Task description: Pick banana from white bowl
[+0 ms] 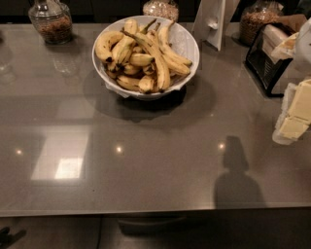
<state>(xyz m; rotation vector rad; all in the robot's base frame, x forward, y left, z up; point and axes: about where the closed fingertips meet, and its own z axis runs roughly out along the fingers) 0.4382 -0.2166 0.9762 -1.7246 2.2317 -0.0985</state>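
banana (154,57) lies diagonally atop the pile in bowl (188,39), stem toward upper left | bowl sits rear-centre on counter (146,160) | jar (51,22) behind-left | gripper (294,114) at right edge, well apart from bowl; open or closed: cannot tell

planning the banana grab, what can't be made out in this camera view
1. Camera view: the lower bananas in the white bowl are mostly hidden under the long banana and the others on top.
2. Camera view: the hand, at the right edge above the counter, is cut off by the frame.
3. Camera view: the middle glass jar at the back is mostly cut off by the top edge.
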